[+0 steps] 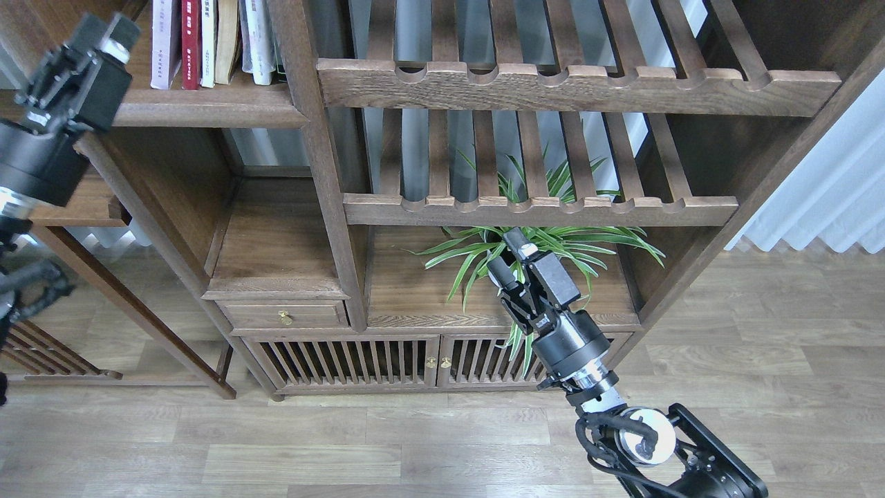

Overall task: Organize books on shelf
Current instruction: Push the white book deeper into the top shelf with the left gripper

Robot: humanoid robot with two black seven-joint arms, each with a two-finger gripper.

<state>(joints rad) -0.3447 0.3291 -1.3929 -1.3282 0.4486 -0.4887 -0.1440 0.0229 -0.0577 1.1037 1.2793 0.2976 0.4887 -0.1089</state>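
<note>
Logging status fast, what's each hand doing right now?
Left hand: empty, beside the books; open or closed cannot be told.
Right hand: open, empty, before the plant.
</note>
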